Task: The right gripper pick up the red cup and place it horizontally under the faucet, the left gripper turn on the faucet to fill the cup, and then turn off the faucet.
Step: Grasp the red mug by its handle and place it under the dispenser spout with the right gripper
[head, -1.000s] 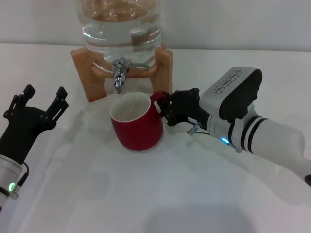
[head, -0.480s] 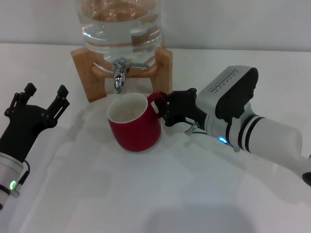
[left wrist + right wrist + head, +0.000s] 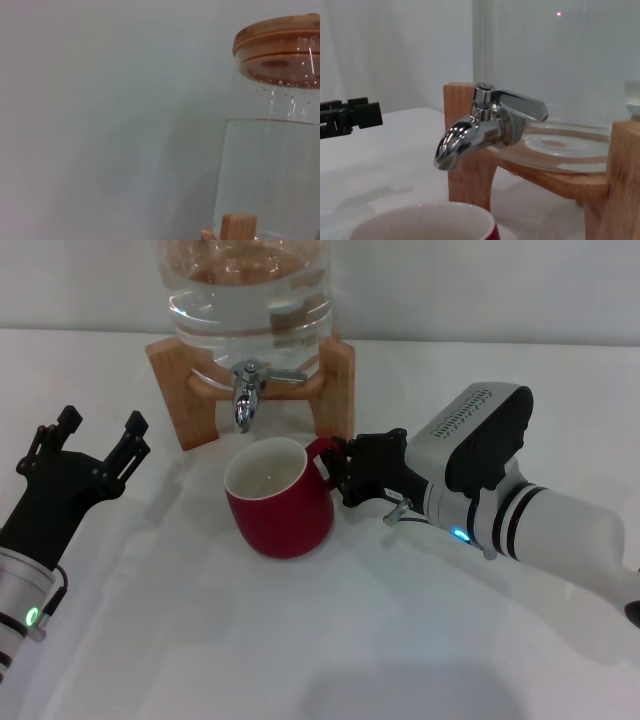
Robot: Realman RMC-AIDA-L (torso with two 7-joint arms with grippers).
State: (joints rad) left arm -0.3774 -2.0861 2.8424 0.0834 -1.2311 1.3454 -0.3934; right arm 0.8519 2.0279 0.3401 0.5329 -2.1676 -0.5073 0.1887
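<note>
A: How far along is the task?

B: The right end effector [image 3: 338,468] grips the red cup [image 3: 279,497] by its handle; the cup is held tilted a little to the left, just in front of the faucet [image 3: 246,392], not quite beneath the spout.

A: And the rest?

B: The left end effector [image 3: 95,440], fingers spread, waits well left of the faucet. Opening, filling and closing remain.

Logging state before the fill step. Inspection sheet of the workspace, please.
Surface: white table, bare in front.
Job's things: red cup tilted a little to the left, just in front of and below the faucet; faucet lever sideways, no water running.
Clutter: nothing seen.
Grippers: right pincer shut on the cup's handle; left pincer open, off to the cup's left, apart from the faucet.
Cables: nothing seen.
Surroundings: glass water jar on wooden stand, pale wall behind.
</note>
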